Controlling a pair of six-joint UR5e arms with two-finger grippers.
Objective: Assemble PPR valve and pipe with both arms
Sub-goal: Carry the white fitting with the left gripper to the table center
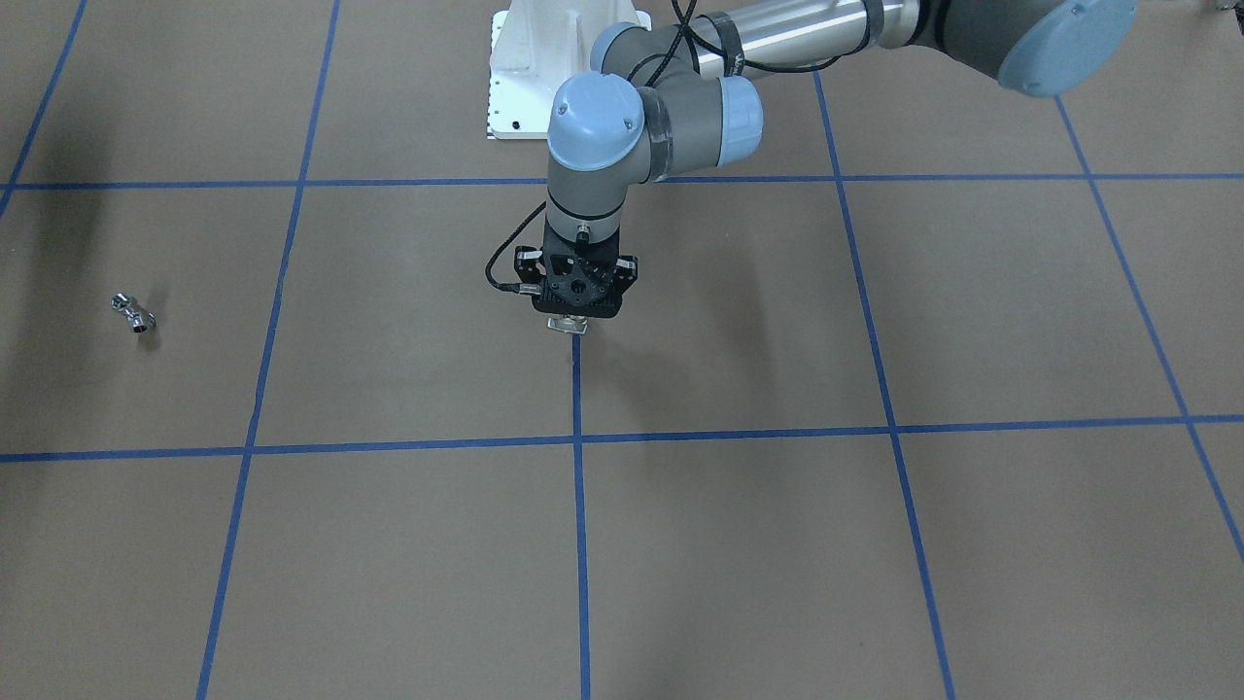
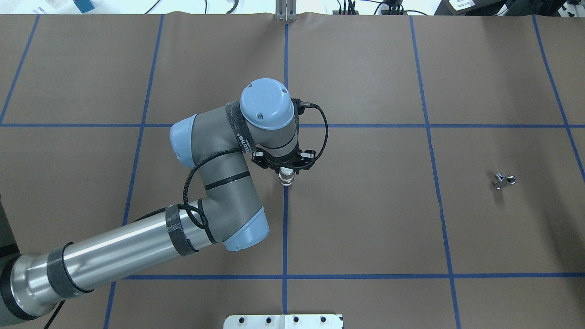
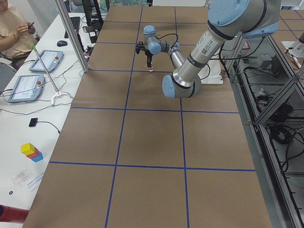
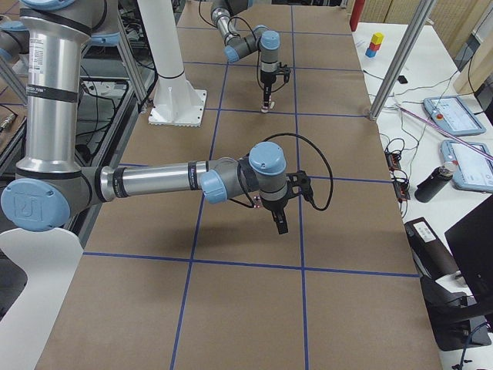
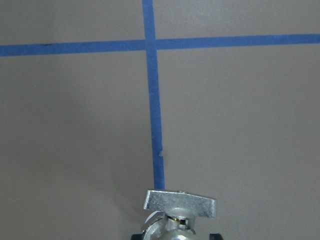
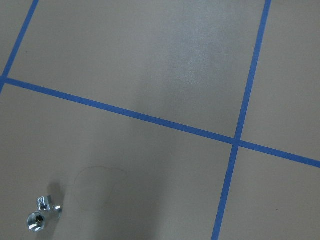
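Count: one left arm point(image 2: 215, 192), one right arm point(image 4: 154, 181), one valve point(image 2: 286, 180), one pipe point(image 2: 504, 179).
Left gripper point(image 2: 286, 172): points straight down over the middle of the table point(image 2: 365, 219), its fingers pinching the valve.
Valve: hangs from the fingers with its round end lowest, at the end of a blue tape line. Whether the round end touches the paper cannot be told.
Pipe: lies alone on the brown paper on the robot's right side, well apart from the valve. It sits in the lower left corner of the right wrist view.
Right gripper point(image 4: 279, 223): seen only from the table's end, pointing down above the paper. Whether its fingers are spread or pressed together cannot be told.
Between valve and pipe: brown paper crossed by one of the blue tape lines point(image 2: 434, 160).
In the way: from overhead, the left arm's wrist covers most of its own gripper, so only the valve's lower part shows below it.
Around: one white bolted pedestal point(image 1: 544, 68) at the robot's edge of the table. Beside the table are one seated operator point(image 3: 12, 31), two tablets point(image 3: 26, 88) and one stack of coloured blocks point(image 3: 31, 152).
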